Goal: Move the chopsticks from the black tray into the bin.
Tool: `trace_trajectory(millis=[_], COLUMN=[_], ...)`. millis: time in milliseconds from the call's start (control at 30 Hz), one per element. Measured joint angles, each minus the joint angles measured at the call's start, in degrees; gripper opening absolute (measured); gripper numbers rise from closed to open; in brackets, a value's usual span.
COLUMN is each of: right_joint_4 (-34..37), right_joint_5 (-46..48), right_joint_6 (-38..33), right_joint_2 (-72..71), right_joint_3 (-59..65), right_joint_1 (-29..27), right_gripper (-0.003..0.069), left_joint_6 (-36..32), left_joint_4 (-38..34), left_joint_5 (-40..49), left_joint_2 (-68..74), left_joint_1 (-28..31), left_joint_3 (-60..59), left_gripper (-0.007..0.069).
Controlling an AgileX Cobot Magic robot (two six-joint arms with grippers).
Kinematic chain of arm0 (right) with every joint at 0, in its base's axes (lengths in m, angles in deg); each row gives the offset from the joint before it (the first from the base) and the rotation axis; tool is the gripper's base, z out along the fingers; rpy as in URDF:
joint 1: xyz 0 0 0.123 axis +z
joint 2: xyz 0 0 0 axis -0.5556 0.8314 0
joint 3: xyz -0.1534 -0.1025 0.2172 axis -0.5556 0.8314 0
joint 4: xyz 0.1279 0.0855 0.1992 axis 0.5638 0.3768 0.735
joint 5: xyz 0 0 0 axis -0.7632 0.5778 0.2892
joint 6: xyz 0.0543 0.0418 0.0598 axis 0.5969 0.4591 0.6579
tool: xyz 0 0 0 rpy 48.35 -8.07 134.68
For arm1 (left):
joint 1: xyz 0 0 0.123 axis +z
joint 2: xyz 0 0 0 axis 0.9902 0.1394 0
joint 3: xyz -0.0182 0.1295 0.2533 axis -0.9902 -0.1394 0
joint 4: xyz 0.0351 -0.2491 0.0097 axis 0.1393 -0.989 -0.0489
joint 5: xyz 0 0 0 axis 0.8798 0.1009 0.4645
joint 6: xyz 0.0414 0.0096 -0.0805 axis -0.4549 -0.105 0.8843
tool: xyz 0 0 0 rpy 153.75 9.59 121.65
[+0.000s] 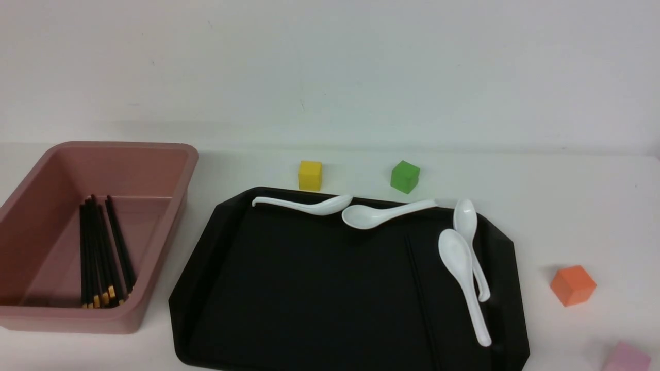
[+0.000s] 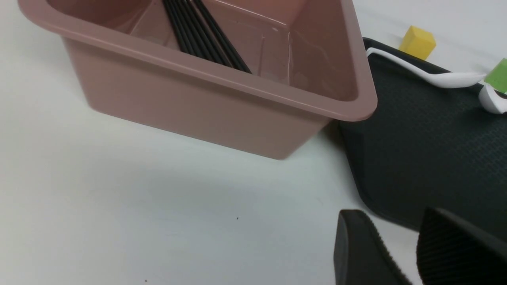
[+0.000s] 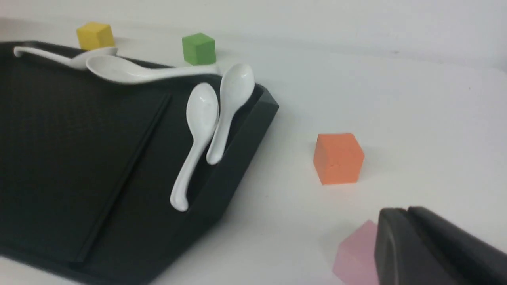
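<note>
Your left gripper [image 2: 400, 253] stands apart, empty; right gripper [image 3: 408, 241] pads look pressed together. Thin black chopsticks [image 1: 100, 252] lie inside the dusty-pink plastic bin [image 1: 170, 216]. One pair [image 1: 420, 288] remains near the flat black tray's [image 1: 206, 288] right edge, beside the white spoons [image 1: 461, 273]; black on black, you risk missing it or snagging a spoon.

Place: a lab-style test bench.
Surface: bare white table [image 1: 330, 170] against a blank white wall [image 1: 330, 62].
Props: coloured foam cubes, yellow [image 1: 310, 175], green [image 1: 405, 176], orange [image 1: 573, 285], pink [image 1: 628, 357], strewn about.

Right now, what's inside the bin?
A bundle of chopsticks lies inside the bin, yellow ends toward the robot. Nothing else shows; the floor beneath the bundle is covered.
</note>
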Motion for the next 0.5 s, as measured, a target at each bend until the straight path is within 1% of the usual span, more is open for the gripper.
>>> trace_trajectory(millis=[133, 500], right_joint_4=[0.1, 0.1], right_joint_5=[2.2, 2.9], right_joint_6=[0.0, 0.0], right_joint_2=[0.0, 0.0], right_joint_3=[-0.2, -0.3], right_joint_1=[0.0, 0.0], right_gripper=[0.0048, 0.0061], left_joint_6=[0.0, 0.0], left_joint_4=[0.0, 0.0], left_joint_5=[0.0, 0.0], left_joint_2=[0.0, 0.0], left_joint_1=[0.0, 0.0], left_joint_3=[0.0, 0.0], left_gripper=[0.0238, 0.0238])
